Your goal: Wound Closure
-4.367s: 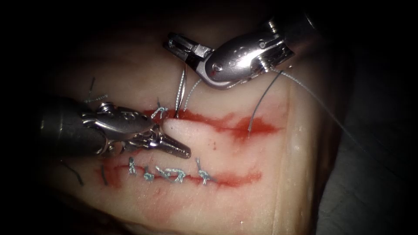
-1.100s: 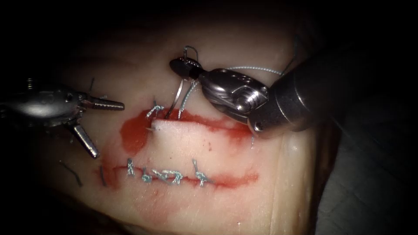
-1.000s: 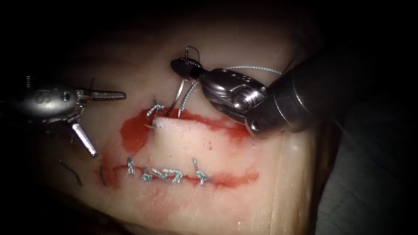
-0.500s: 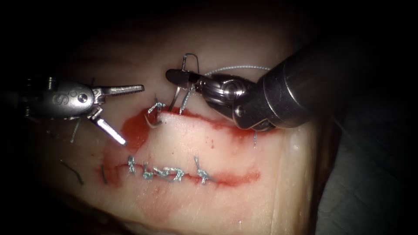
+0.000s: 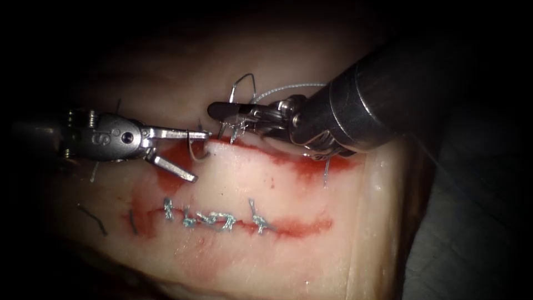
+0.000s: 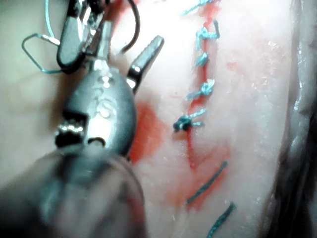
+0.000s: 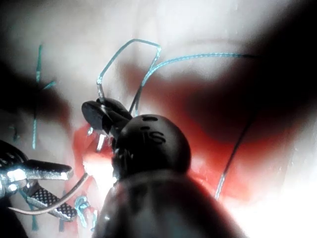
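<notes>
Endoscope view dim, dark vignette at edges; wrist views glaring, near shafts blurred, heavy shadows.

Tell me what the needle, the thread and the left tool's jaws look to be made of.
Needle: thin curved wire with a bright glint, likely polished steel. Thread: pale blue-green and twisted-looking, probably braided fibre. Left tool, jaws open: shiny grey metal, with cross-hatched inner faces on its fingers in the right wrist view.

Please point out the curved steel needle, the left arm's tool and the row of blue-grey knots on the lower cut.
Curved steel needle (image 5: 195, 151): endoscope view, on its emerging tip portion.
Left arm's tool (image 5: 180, 154): endoscope view, midway between its open jaw tips.
Row of blue-grey knots (image 5: 214, 220): endoscope view, on a middle knot.
</notes>
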You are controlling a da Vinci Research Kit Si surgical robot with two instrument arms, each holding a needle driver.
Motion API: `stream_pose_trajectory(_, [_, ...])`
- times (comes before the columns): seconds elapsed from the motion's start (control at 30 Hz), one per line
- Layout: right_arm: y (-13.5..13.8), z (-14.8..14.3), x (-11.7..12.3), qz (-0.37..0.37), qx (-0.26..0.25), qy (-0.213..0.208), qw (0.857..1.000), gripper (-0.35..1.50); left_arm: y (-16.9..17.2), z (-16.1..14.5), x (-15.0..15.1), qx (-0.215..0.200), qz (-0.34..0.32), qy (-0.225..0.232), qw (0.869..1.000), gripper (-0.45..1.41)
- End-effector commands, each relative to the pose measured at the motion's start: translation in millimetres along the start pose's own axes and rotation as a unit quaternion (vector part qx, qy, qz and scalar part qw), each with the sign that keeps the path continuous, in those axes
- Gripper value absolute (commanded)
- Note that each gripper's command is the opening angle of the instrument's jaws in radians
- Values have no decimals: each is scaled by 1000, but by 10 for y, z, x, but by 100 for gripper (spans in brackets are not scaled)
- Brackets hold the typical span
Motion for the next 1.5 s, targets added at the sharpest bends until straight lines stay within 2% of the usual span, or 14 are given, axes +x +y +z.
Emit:
stream_pose_trajectory(0.03, [2,11,2,-1,-5,0,1000,-35,4,8,5,-1,0,-1,1000,10])
stream_pose_trajectory(0.17, [2,12,2,-2,-8,2,1000,-35,5,20,4,-2,4,-12,1000,5])
stream_pose_trajectory(0.27, [2,12,3,-3,-12,3,1000,-35,5,25,4,-1,2,-12,1000,-33])
stream_pose_trajectory(0.43, [3,12,6,-19,-51,21,998,-28,8,22,6,10,-181,-1,983,-45])
stream_pose_trajectory(0.5, [3,13,7,-86,-71,26,993,89,8,20,8,11,-225,-1,974,-45])
stream_pose_trajectory(0.53, [3,13,8,-106,-75,29,991,116,8,18,8,13,-259,0,966,-45])
stream_pose_trajectory(0.8, [-2,6,16,-317,-6,-78,945,140,9,10,9,6,-427,-108,898,-45])
stream_pose_trajectory(0.87, [-2,2,14,-342,12,-78,937,140,10,7,7,4,-487,-142,862,-45])
stream_pose_trajectory(0.93, [-2,-5,11,-374,28,-73,924,140,13,3,3,10,-592,-170,788,-45])
stream_pose_trajectory(1.07, [7,-21,0,-447,55,-74,890,138,18,-7,-8,18,-680,-211,702,-45])
stream_pose_trajectory(1.17, [22,-29,-14,-453,74,-79,885,126,23,-20,-21,33,-750,-245,613,-45])
stream_pose_trajectory(1.27, [37,-37,-26,-466,78,-92,877,115,31,-38,-37,33,-788,-265,555,-45])
stream_pose_trajectory(1.37, [48,-40,-33,-475,79,-119,868,108,38,-58,-53,28,-804,-285,522,-45])
stream_pose_trajectory(1.5, [56,-39,-36,-487,58,-151,858,98,43,-86,-72,18,-802,-315,507,-45])
